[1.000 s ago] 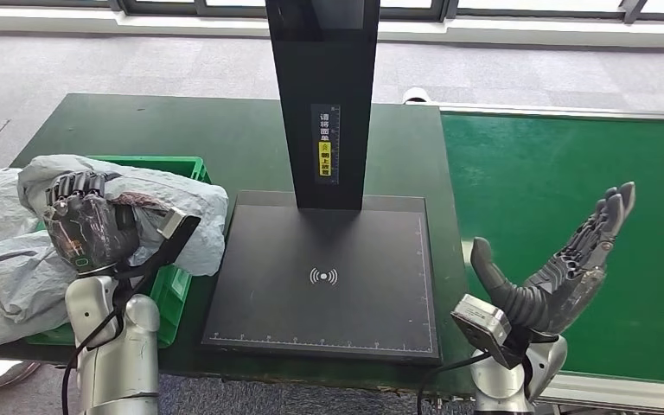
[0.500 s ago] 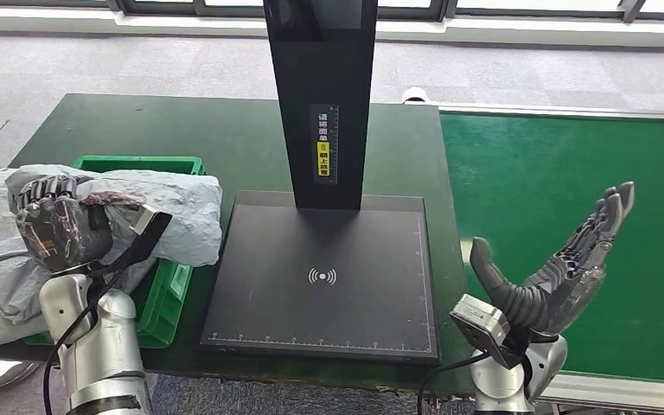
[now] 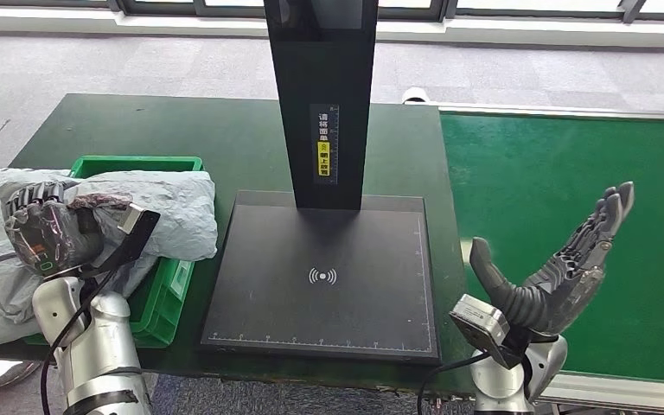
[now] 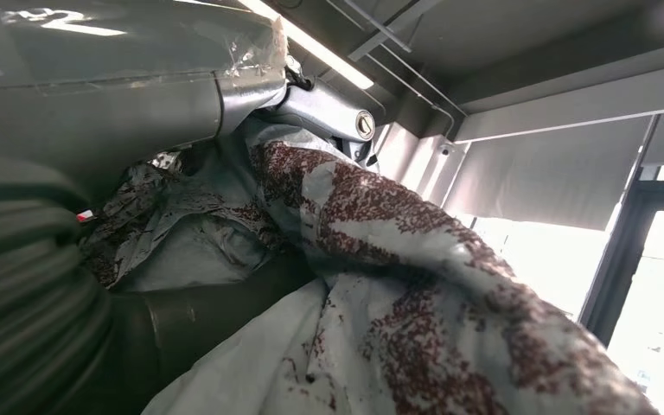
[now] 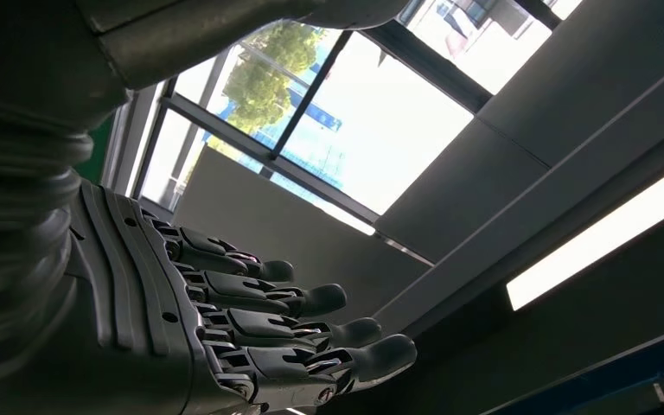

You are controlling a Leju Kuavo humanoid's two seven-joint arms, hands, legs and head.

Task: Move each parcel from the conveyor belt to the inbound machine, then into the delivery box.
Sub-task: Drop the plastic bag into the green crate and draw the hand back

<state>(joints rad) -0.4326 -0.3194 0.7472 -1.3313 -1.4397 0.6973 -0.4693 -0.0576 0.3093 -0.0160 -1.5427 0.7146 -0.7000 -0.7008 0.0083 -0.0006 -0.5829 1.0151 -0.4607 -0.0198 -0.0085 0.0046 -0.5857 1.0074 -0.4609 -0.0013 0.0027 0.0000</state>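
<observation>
Head view: left hand (image 3: 45, 232) clutching grey parcel (image 3: 169, 212) over green delivery box (image 3: 166, 290); right hand (image 3: 562, 268) empty, fingers spread, above conveyor belt (image 3: 536, 173).

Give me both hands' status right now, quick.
Left hand: holding the grey parcel over the green box.
Right hand: open, holding nothing, raised beside the conveyor belt.
</observation>
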